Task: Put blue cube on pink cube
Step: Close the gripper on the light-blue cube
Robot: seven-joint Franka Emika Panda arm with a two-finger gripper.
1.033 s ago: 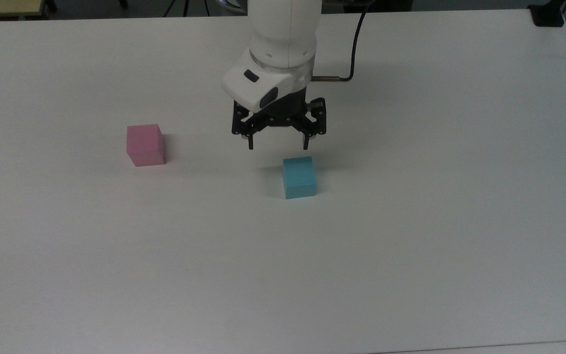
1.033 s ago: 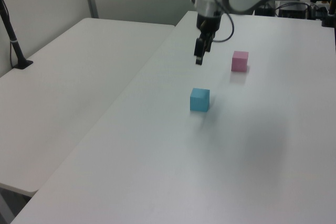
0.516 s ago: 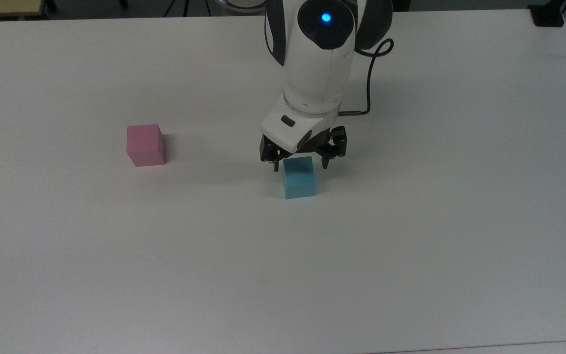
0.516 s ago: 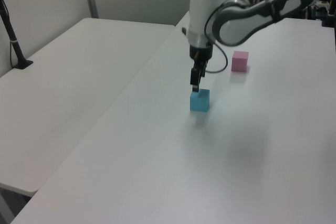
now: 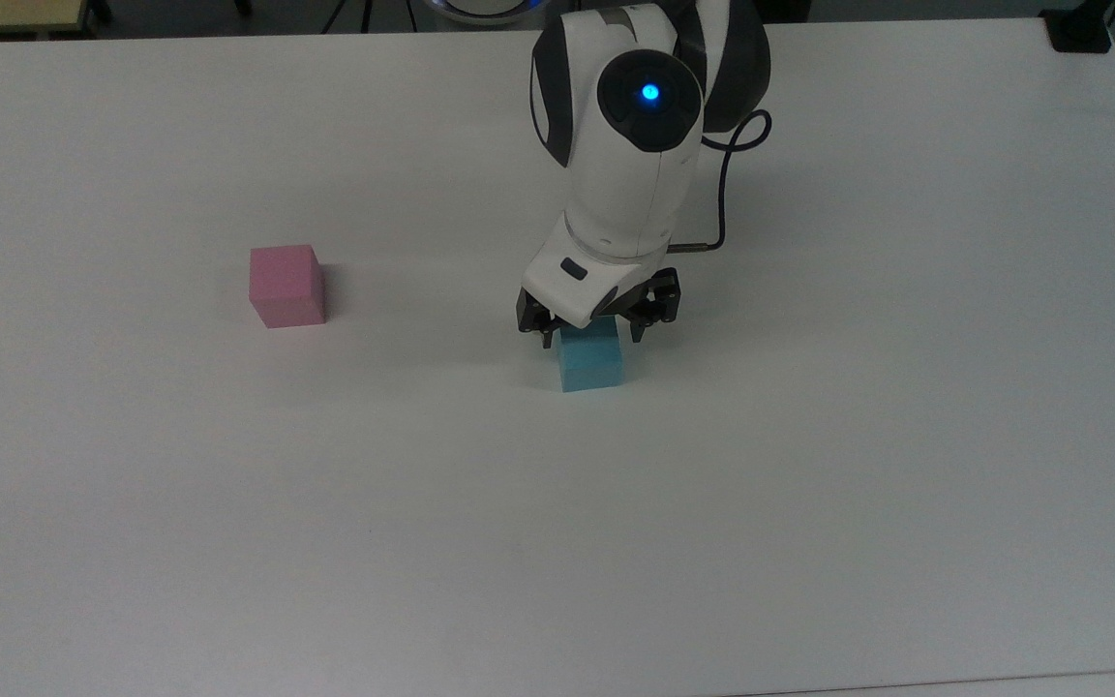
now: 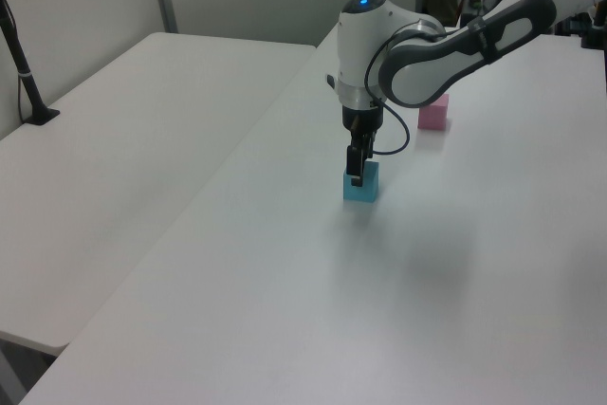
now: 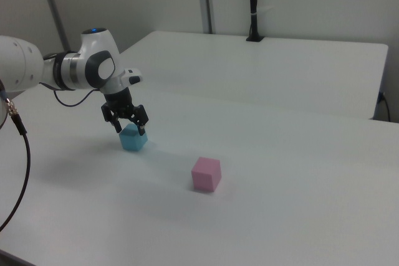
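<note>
Left of centre in the top view, the pink cube [image 5: 286,286] is sitting alone on the white worktop [image 5: 228,503]. Near mid-frame, well apart from it, the blue cube [image 5: 591,360] is resting on the worktop, and the gripper [image 5: 588,334] is straddling its top with the fingers [image 5: 548,334] apart on either side. A good grasp, I judge, is calling for lowering further, centring, then closing squarely on opposite faces.

In the top view the hand [image 5: 591,333] covers the far top edge of the blue cube [image 5: 592,363]. Whether its fingertips touch the cube's sides cannot be told. In the left view the arm hides part of the pink cube [image 6: 434,117].
</note>
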